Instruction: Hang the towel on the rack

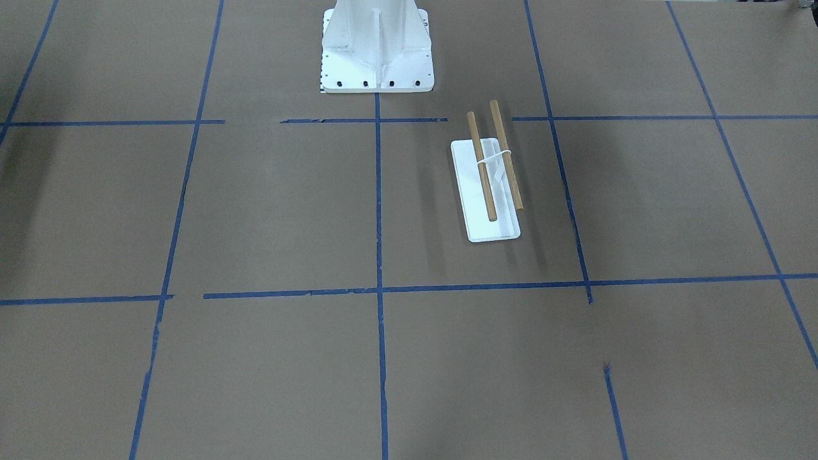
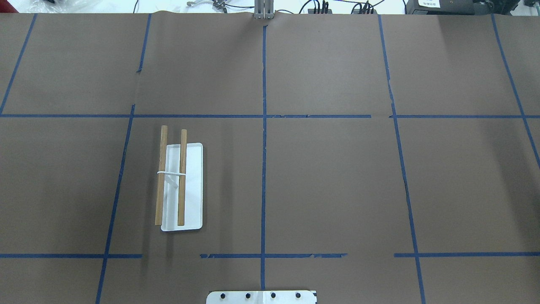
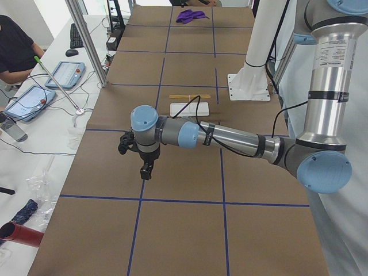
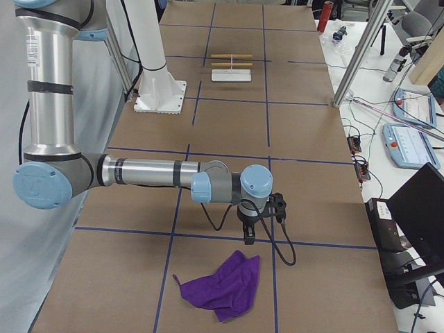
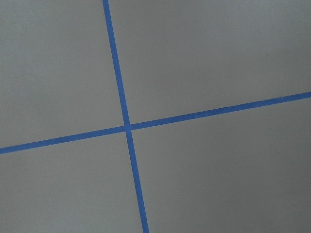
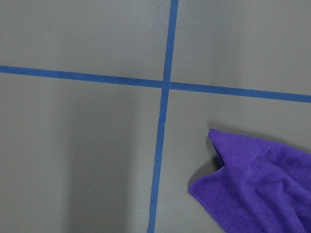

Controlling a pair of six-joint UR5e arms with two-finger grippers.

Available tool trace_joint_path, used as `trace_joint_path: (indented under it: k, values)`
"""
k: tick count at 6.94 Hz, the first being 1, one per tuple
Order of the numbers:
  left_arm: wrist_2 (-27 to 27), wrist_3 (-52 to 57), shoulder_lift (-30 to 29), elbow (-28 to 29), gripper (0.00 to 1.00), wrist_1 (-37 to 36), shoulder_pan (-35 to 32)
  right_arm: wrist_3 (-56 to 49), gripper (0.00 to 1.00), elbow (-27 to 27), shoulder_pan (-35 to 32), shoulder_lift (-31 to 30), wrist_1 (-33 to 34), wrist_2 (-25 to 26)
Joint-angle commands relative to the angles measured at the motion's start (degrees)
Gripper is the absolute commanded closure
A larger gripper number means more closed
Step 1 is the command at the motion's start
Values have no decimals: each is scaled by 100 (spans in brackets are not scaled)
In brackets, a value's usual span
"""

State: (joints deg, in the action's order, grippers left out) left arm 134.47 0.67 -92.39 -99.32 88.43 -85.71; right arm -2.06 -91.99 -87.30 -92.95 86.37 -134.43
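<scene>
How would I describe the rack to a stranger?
On the brown table with blue tape lines, look ahead of the white robot pedestal, toward the robot's left. The rack is a small flat white tray; unlike the pedestal, it carries two parallel wooden rods.

The overhead camera looks forward and down from behind the robot's base (image 2: 261, 298); the front camera faces it steeply, and both share the rack (image 2: 193, 185). The end cameras look along the table (image 3: 184, 75); the wrist cameras point close down at it.
</scene>
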Motion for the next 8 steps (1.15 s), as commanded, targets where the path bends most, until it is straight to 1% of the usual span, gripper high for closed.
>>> trace_joint_path:
  k: [1, 2, 3, 4, 5, 6, 7, 8]
  values:
    - [0, -6, -7, -8, 0, 8, 2, 12, 0, 119, 457, -187, -896, 519]
    - [0, -6, -7, -26, 0, -1, 2, -13, 0, 616, 495, -180, -1224, 636]
    - [0, -6, 10, -52, 0, 7, 2, -14, 0, 1117, 547, -171, -1889, 655]
    - [0, -6, 19, -96, 0, -1, -7, 12, 1, 1609, 574, -84, -2400, 646]
    - [0, -6, 19, -96, 0, -1, -7, 30, 5, 1675, 696, -48, -2501, 655]
    - [9, -6, 37, -105, 0, -1, -7, 152, 17, 1702, 784, -48, -2502, 664]
    - [1, -6, 37, -114, 0, -1, -7, 240, 24, 1746, 837, -48, -2502, 673]
    - [0, -6, 37, -105, 0, 7, -7, 250, 27, 1851, 855, 48, -2502, 681]
